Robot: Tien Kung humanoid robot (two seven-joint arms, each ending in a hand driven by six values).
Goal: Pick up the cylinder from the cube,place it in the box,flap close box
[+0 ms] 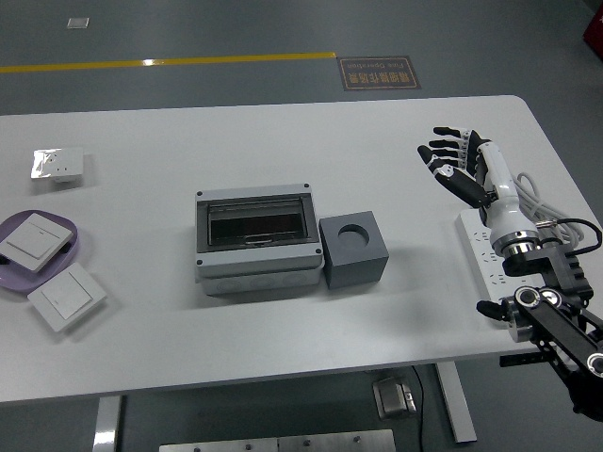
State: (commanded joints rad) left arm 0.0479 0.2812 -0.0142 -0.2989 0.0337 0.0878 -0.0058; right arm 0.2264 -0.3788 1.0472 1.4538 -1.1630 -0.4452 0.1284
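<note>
Where the white table (pixel 283 122) runs out to its left edge, a round lilac plate (pixel 73 247) with a smooth, glossy rim holds a flat white square wall switch (pixel 35 240). A second white switch (pixel 66 297) of the same flat, square shape lies just beside the plate on the bare tabletop, nearer the front edge. Farther back on that side sits a white wall socket, partly wrapped in shiny, crinkled plastic.

Near the middle stands the box (pixel 256 242), a grey plastic rectangular enclosure with a screw at each corner of its top. Its dark, smoky see-through flap (pixel 256 223) lies flat over the opening, closed. Whether the cylinder is inside cannot be told through the tinted cover.

Touching the box's right side is the cube (pixel 353 249), a matte dark grey block with a round socket sunk in its top face; the socket shows only a dark hollow, with no cylinder standing in it.

Well to the right, the right hand (pixel 460 166) hovers over the table, apart from the cube, its black jointed fingers (pixel 445 146) spread and holding nothing, on a smooth white forearm shell. Beneath the wrist lies a long white power strip (pixel 486 252), with thick pale cables looping beside it.
</note>
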